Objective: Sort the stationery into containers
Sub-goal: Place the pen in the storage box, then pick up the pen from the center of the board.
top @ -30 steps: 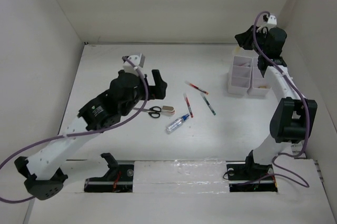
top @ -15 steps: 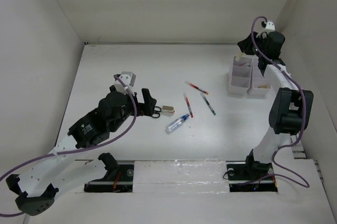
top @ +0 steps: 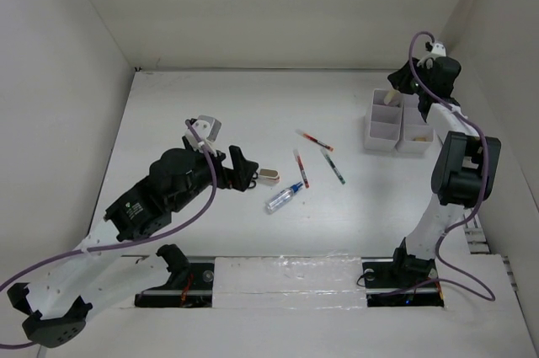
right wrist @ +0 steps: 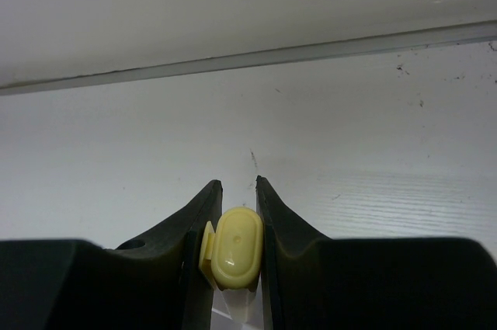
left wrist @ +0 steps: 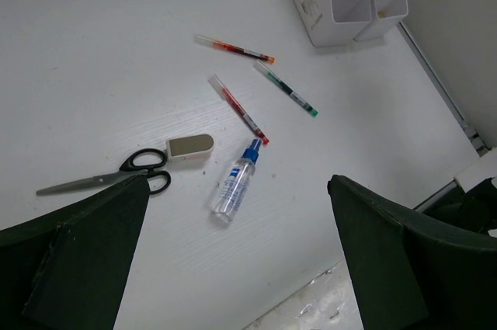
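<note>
- Pinching a chunky yellow plastic highlighter (right wrist: 235, 248) tight in the right gripper (right wrist: 237, 186), over the two white translucent rectangular plastic bins (top: 383, 132) at the table's far right.
- Hovering with the left gripper (top: 238, 171) gaping wide and empty above black-handled metal scissors (left wrist: 105, 178) lying just beside a beige rounded block (left wrist: 190, 146).

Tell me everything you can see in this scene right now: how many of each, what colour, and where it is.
scissors: one, black handles, left of centre on the table
eraser block: one, beige, beside the scissors' handles
spray bottle: one, clear with a blue cap, lying near the eraser block
red pens: two, thin, mid-table
green pen: one, thin, beside the red pens
yellow highlighter: one, held at the bins' far end
bins: two, white, far right of the table
table: one, white
left fingers: black, open, above the scissors
right fingers: black, shut on the yellow highlighter
</note>
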